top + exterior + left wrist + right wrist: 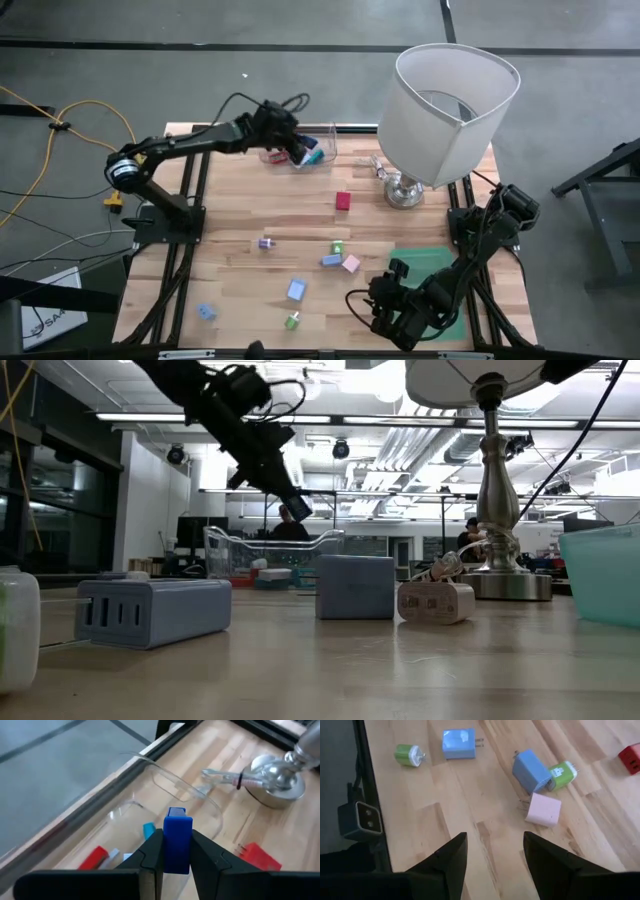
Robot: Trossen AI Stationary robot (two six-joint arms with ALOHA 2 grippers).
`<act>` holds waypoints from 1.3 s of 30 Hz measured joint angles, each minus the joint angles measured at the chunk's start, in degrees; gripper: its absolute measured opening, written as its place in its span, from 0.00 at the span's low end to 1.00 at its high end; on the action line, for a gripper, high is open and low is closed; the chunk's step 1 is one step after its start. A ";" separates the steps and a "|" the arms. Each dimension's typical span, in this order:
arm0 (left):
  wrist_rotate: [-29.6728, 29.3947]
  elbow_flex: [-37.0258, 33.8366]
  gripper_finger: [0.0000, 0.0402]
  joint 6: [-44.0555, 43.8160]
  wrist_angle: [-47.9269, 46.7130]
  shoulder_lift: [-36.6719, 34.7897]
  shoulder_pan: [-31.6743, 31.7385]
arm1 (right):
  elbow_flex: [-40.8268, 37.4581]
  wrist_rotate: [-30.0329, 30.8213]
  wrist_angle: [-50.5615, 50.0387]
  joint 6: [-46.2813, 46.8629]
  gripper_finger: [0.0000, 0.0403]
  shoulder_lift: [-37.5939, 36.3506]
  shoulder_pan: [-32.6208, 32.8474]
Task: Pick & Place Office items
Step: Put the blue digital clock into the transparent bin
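Note:
My left gripper (177,849) is shut on a dark blue block (178,826), over a clear plastic container (318,143) at the table's far edge. In the container lie red (94,857), teal (148,830) and pale pieces. Loose office items lie on the wooden table: red (343,200), purple (265,243), green (337,247), blue (331,260), pink (351,264), light blue (296,290), another blue (206,312) and another green (292,321). My right gripper (495,850) hovers open near the front right with nothing between its fingers. My left gripper pinches the dark blue block by its two opposite sides (167,847) between the two fingers. The block's far end sticks out past the fingertips. The fingers slant down toward the right, and the block is lifted clear above the clear container.
A big white lamp (452,100) stands at the far right on a silver base (405,190), its cord (227,777) trailing toward the container. A teal tray (430,265) lies at the front right under my right arm. Bare wood lies at the middle left.

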 joint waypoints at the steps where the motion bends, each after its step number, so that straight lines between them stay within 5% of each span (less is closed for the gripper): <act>1: 1.70 0.00 0.16 -0.03 0.03 0.00 1.31 | 0.00 0.35 -0.01 -0.01 0.45 -0.01 -0.07; 9: 11.86 0.07 0.16 -2.73 4.12 3.33 6.93 | 0.00 0.89 -0.07 -1.53 0.45 0.00 -0.57; 22: 7.31 0.04 0.16 -6.17 7.77 14.91 6.69 | 0.00 1.75 0.08 -1.56 0.45 0.00 -0.54; 39: 6.09 0.04 0.25 -6.09 9.26 16.13 6.67 | 0.00 1.98 -0.04 -1.60 0.45 -0.01 -0.56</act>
